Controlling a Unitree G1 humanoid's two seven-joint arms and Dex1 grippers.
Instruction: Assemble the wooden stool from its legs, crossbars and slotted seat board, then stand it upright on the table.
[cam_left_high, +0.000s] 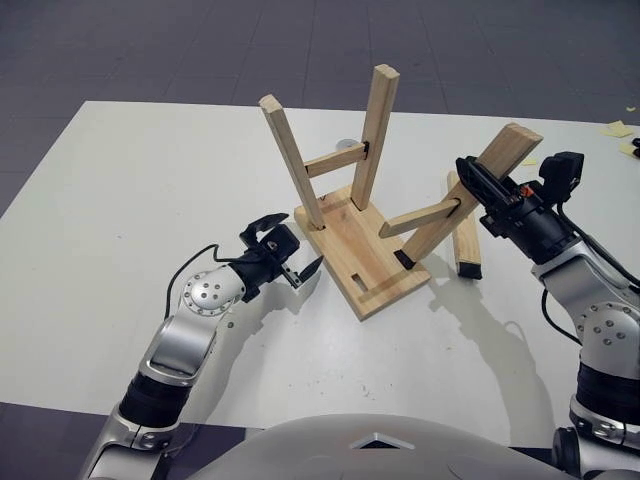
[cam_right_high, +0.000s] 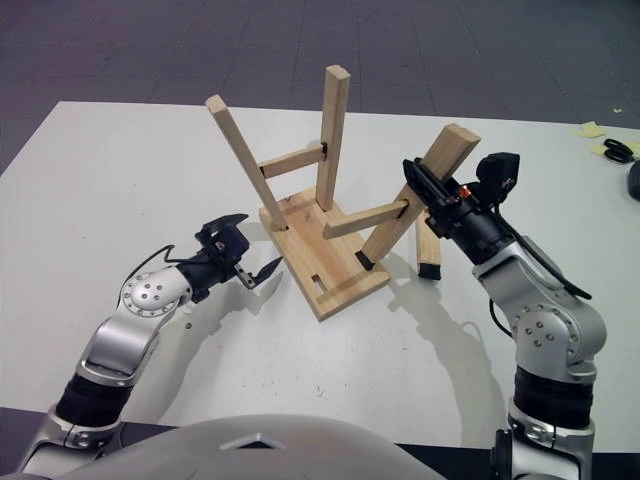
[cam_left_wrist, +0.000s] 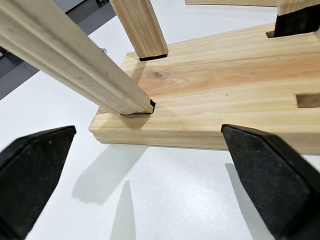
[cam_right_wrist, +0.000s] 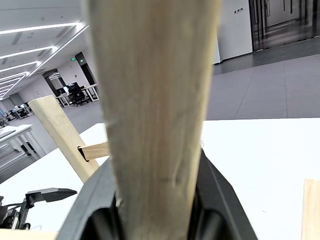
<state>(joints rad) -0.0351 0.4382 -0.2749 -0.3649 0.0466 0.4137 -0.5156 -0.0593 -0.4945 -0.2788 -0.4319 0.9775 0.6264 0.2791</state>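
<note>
The slotted seat board (cam_left_high: 372, 262) lies flat on the white table (cam_left_high: 120, 200). Two legs (cam_left_high: 293, 160) (cam_left_high: 373, 130) stand in it, joined by a crossbar (cam_left_high: 335, 158). My right gripper (cam_left_high: 480, 190) is shut on a third leg (cam_left_high: 505, 152), which leans with its black-tipped foot at the board's right edge. A crossbar (cam_left_high: 420, 218) runs from that leg toward the board. Behind it rests a fourth leg (cam_left_high: 466, 240). My left gripper (cam_left_high: 288, 247) is open just left of the board, its fingers (cam_left_wrist: 35, 165) pointing toward the corner (cam_left_wrist: 130, 125) where a leg enters its slot.
A small round metal part (cam_left_high: 350, 146) lies on the table behind the standing legs. Yellow paper scraps (cam_left_high: 617, 129) and a dark object (cam_right_high: 634, 180) sit at the far right edge. The near and left parts of the table are bare.
</note>
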